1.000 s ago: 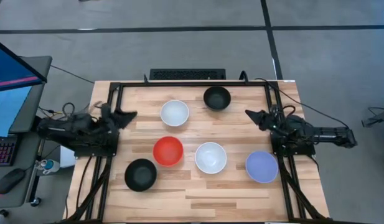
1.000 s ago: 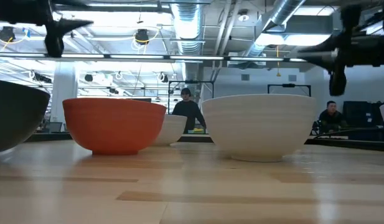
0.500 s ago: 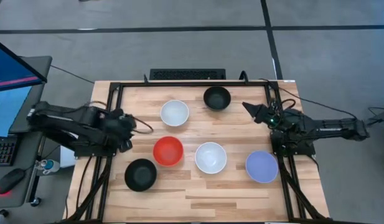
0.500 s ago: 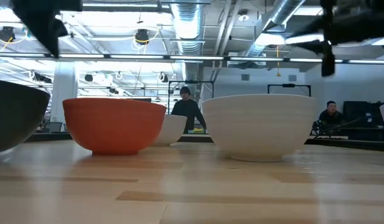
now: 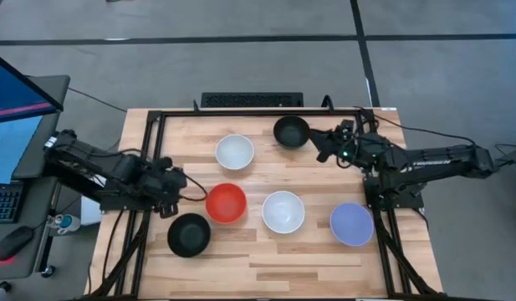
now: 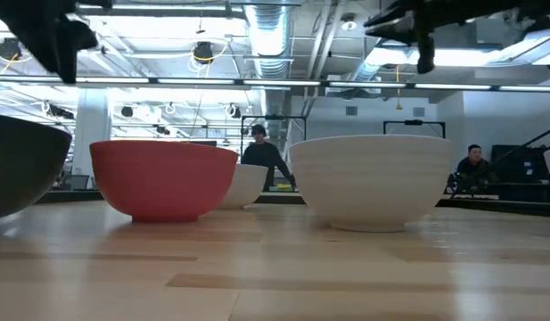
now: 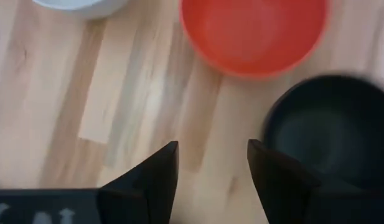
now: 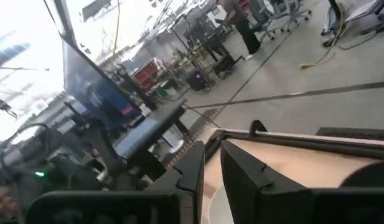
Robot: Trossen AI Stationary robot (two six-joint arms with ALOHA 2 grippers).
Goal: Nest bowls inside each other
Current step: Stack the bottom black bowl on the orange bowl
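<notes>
The left pincer (image 5: 176,194) is hanging over the counter (image 5: 266,259) with its fingers spread and nothing between them, aimed at the gap between the red bowl (image 5: 226,203) at its 3 o'clock and the near black bowl (image 5: 189,235) at its 5 o'clock. In the left wrist view both bowls are sitting just ahead of the fingertips.

The right pincer (image 5: 321,144) is hovering just beside the far black bowl (image 5: 292,131), which is lying at its 10 o'clock; its fingers are nearly pressed together and holding nothing.

Outward from there, the far white bowl (image 5: 235,151) is resting at 9 o'clock of the far black one, the near white bowl (image 5: 283,211) is sitting between the red bowl and the lavender-blue bowl (image 5: 352,223), and all six are standing apart, none nested.

The bowls are looking rigid and smooth-walled, probably light, and likely slippery under a finger pad. The rim is seeming the sensible hold: one finger inside, one outside, squeezing the wall. Being hard, they are likely to chip or clatter if dropped into one another.
</notes>
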